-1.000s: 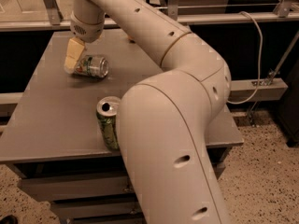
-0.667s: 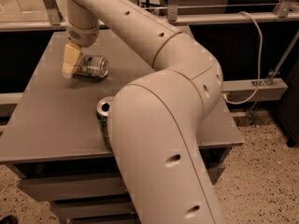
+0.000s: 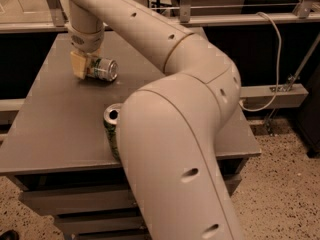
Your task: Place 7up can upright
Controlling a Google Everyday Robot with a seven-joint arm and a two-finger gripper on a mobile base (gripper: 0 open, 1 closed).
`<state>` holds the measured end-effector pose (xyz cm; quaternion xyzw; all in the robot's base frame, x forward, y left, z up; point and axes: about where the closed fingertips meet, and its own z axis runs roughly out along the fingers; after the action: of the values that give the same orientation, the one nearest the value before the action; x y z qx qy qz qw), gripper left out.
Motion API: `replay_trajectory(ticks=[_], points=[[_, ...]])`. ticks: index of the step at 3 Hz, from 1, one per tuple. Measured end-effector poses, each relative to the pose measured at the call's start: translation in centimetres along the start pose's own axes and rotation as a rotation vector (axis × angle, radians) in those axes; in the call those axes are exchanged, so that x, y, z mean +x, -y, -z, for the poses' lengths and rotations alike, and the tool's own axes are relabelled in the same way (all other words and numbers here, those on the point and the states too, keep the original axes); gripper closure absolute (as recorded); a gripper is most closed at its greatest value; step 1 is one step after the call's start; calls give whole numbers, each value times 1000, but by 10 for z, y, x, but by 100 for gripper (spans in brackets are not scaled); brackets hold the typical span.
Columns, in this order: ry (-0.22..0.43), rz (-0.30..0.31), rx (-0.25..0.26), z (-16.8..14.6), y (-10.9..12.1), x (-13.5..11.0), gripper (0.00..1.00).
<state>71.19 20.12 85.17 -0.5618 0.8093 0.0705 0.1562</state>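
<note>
Pale silver-green 7up can (image 3: 106, 69) on side, 11 o'clock on grey table (image 3: 55, 124). Tan gripper (image 3: 84, 67) at its 9 o'clock end; hold can't tell. Risk: end-pinch slips, can rolls.

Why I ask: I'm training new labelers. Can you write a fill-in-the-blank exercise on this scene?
The 7up can lies on its ____ on the table.
The gripper is at that can's ____ end in the picture.
The darker green can stands ____ near the table's front edge.
Missing: side; left; upright.
</note>
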Motion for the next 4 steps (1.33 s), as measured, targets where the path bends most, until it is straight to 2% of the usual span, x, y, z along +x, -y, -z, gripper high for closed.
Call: replay_trajectory(ticks=[1,2,3,4], points=[[81,-32,11,20,16,13,87],[293,4,5,59,29,31,100],[602,66,44,100,53,54,100],[933,60,75,135,79,117,100]])
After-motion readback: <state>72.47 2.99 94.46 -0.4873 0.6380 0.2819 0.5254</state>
